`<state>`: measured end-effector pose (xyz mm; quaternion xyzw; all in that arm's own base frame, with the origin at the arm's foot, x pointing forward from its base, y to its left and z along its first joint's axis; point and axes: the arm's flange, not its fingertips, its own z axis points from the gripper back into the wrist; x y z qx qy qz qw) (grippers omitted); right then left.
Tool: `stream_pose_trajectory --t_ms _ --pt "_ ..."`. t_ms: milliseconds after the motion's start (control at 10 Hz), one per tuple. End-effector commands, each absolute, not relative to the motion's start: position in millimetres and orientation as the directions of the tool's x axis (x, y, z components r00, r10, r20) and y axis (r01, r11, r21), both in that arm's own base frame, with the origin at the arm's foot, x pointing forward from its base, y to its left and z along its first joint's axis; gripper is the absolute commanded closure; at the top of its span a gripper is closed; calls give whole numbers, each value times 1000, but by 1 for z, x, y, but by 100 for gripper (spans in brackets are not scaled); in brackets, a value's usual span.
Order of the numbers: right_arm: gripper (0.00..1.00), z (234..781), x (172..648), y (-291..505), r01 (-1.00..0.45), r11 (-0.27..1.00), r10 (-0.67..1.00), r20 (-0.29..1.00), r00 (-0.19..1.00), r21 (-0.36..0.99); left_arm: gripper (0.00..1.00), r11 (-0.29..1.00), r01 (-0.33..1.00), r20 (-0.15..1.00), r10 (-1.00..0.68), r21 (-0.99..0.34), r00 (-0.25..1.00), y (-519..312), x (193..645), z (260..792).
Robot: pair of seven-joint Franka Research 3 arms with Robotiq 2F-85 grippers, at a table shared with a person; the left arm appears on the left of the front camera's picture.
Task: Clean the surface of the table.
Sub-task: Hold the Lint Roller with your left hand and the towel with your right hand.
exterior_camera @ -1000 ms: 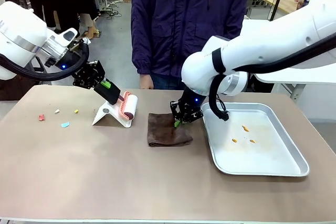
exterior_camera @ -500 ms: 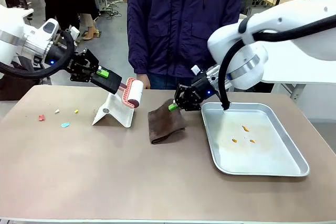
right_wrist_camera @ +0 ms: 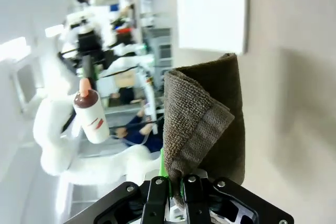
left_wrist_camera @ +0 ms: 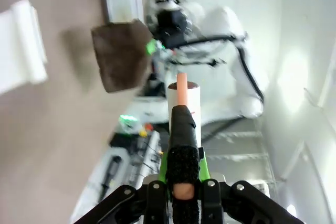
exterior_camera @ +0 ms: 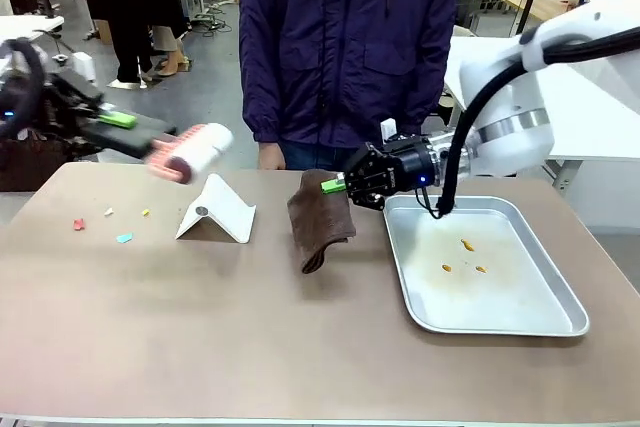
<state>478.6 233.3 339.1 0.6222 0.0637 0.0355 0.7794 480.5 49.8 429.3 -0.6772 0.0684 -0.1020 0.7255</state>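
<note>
The table (exterior_camera: pixel 250 337) spans the foreground, beige-brown top facing the camera. The metal tray (exterior_camera: pixel 520 325) sits on its right part, unmoved, with orange crumbs (exterior_camera: pixel 466 245) inside. Left of the tray, the right gripper (exterior_camera: pixel 335 185) is clamped on the top edge of the brown cloth (exterior_camera: pixel 322 222). A second ago the cloth lay flat; it now hangs, and its lower corner is clear of the table. The white stand (exterior_camera: pixel 218 212) is now bare. The lint roller (exterior_camera: pixel 190 152) has left it and is carried, motion-blurred, above the far left, its handle clamped in the left gripper (exterior_camera: pixel 130 132). Coloured scraps (exterior_camera: pixel 124 238) remain at left. A person (exterior_camera: pixel 345 47) stands behind.
</note>
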Motion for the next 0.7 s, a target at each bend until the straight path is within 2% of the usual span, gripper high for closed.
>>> stream_pose_trajectory --t_ms 0,200,300,500,600 --pt "100 342 433 211 106 76 61 -110 992 991 83 -55 -27 -11 -275 -998 961 79 462 427" --pt "100 362 385 157 147 -27 -69 -149 986 989 83 -107 4 15 -102 -994 995 116 424 419" --pt "100 367 371 125 152 -8 -65 -152 986 988 83 -103 12 17 -51 -995 999 131 410 415" --pt "100 381 354 58 160 -47 -164 -166 972 986 83 -91 8 0 86 -996 996 167 390 409" --pt "100 386 346 32 171 2 -218 -166 962 985 83 -78 3 -7 134 -997 991 187 384 405"
